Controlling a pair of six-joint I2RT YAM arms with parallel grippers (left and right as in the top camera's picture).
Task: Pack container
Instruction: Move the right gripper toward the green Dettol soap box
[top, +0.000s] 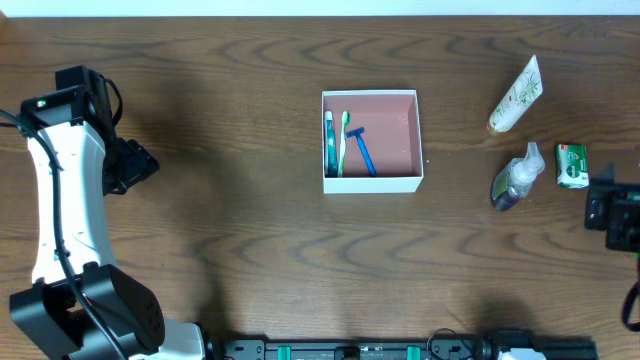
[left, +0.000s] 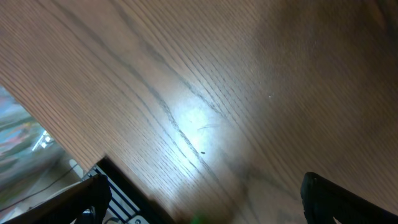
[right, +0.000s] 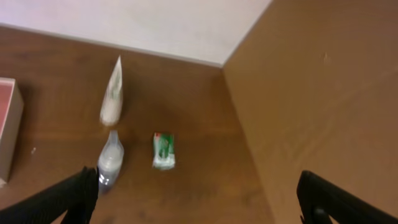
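The container (top: 372, 184), a square white box with a pink inside, sits mid-table; a green toothbrush (top: 342, 143), a dark toothbrush (top: 329, 145) and a blue razor (top: 362, 148) lie along its left side. One white corner of the container (right: 7, 127) shows in the right wrist view. My left gripper (top: 135, 165) hovers far to the left, open (left: 205, 205) over bare wood. My right gripper (top: 600, 205) is at the right edge, open (right: 199, 202), with nothing between its fingers (right: 329, 199).
Right of the box lie a white tube (top: 515, 95), a small clear bottle (top: 515, 178) and a green packet (top: 571, 165). The right wrist view shows the tube (right: 112, 93), bottle (right: 110, 163) and packet (right: 163, 150) ahead of the jaws. The table's edge (left: 93, 163) is near the left gripper.
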